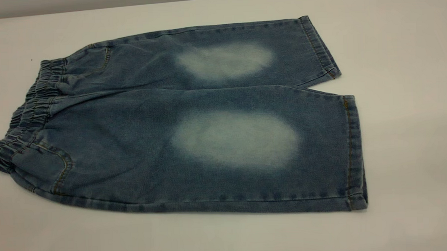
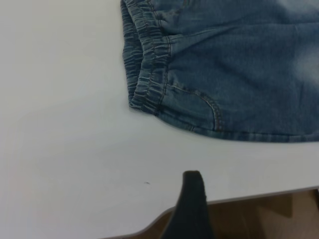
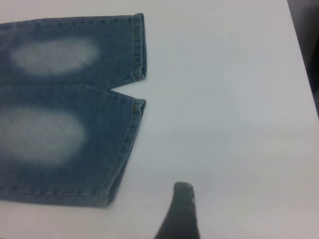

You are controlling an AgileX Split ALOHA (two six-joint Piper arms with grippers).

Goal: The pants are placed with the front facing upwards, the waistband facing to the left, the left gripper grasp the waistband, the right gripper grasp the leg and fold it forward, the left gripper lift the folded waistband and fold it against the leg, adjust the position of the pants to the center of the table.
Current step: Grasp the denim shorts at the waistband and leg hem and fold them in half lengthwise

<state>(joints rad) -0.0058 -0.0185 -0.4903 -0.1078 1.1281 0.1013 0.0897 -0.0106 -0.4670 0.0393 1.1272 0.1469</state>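
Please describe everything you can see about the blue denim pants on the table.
The blue denim pants lie flat and unfolded on the white table, front up. The gathered elastic waistband points to the exterior view's left, and the two hemmed leg ends point right. Each leg has a pale faded patch, and orange stitching outlines a front pocket. Only the table touches them; no gripper holds them.

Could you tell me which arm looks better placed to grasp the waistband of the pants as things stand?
Left. The waistband lies at the left end of the flat pants, and the left wrist view shows it just beyond the left pincer. The right pincer faces the leg hems instead.
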